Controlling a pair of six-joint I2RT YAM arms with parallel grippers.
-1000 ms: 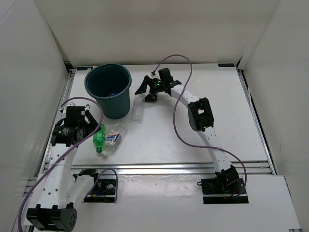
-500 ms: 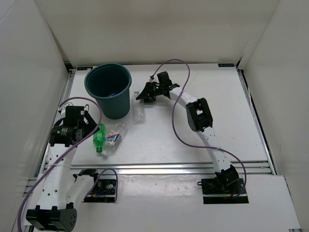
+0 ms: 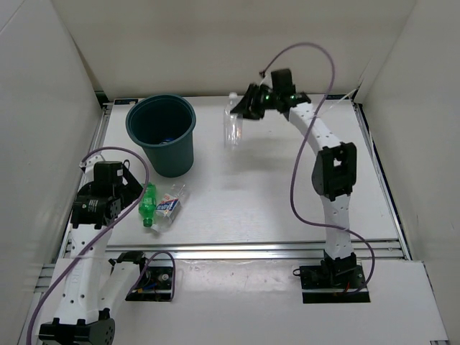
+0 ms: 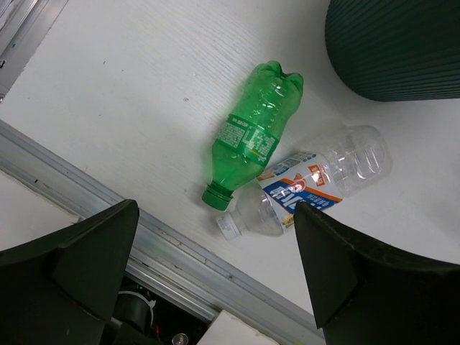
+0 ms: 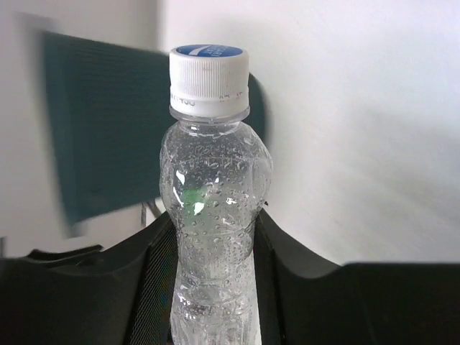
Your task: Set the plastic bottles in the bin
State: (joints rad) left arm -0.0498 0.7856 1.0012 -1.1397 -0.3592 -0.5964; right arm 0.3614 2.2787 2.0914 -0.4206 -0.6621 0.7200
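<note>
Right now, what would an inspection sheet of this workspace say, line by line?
Surface: white table, no spills seen.
Job's things: bin upright at far left; plain clear bottle held in the air to the right of the bin, not over it; green bottle and labelled clear bottle lying side by side near the bin's base.
Clutter: nothing seen.
Grippers: right gripper shut on the plain clear bottle; left gripper open above the two lying bottles.
Cables: a purple cable loops off the left arm, another off the right.
Surroundings: white walls; metal rail along the near edge.
</note>
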